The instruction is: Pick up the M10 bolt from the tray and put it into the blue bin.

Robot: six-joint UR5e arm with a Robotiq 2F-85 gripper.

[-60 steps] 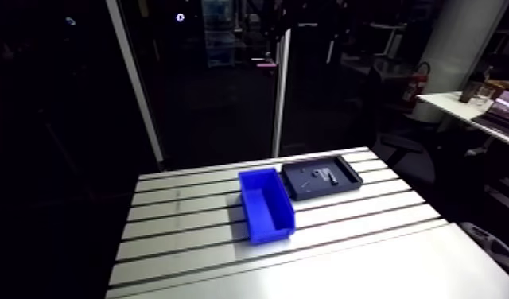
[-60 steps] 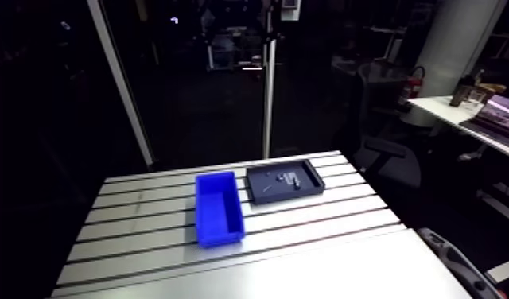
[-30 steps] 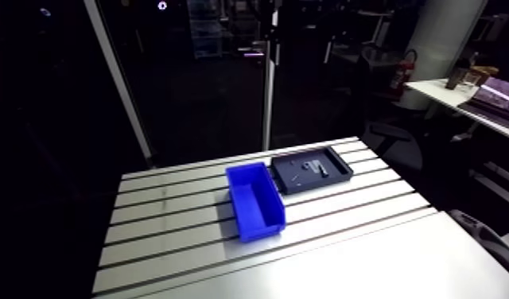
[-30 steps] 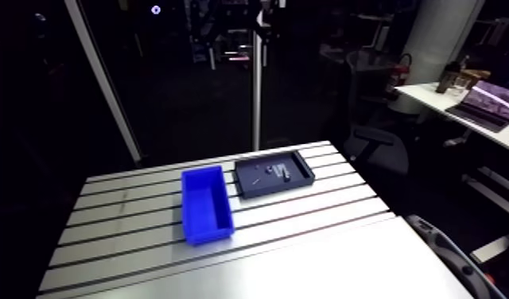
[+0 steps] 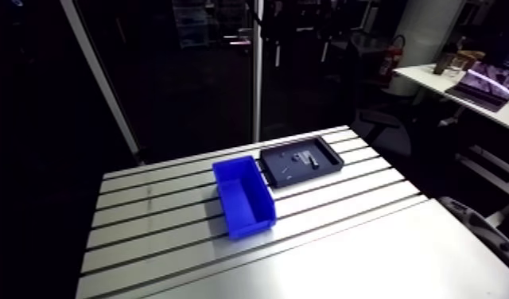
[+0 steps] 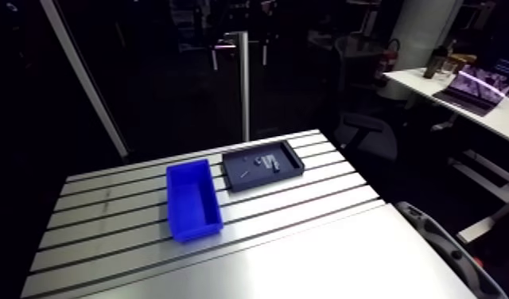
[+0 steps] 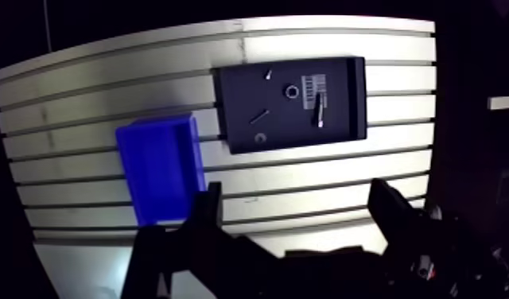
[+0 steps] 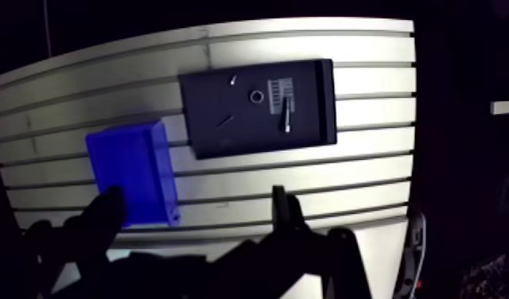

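The M10 bolt (image 7: pixel 320 111) lies in the black tray (image 7: pixel 240 95), on the side away from the blue bin (image 7: pixel 158 167). In the arm view the tray (image 5: pixel 331 163) sits at the table's far side, with the bin (image 5: pixel 243 196) beside it, to its left. My gripper (image 7: pixel 297 191) hangs high above the table, open, nothing between its fingers (image 7: pixel 212 208). It is nearer than the tray and beside the bin. The gripper does not show in the arm view.
The tray also holds a ring-shaped washer (image 7: pixel 291 91), a thin screw (image 7: pixel 259 116), a small round part (image 7: pixel 260 137) and a barcode label (image 7: pixel 309 82). The slotted aluminium table (image 5: pixel 146 231) ends just beyond the tray and drops off at the right.
The whole arm view has shifted, so the camera moved with the arm. Bin, tray and bolt have kept their places on the table.
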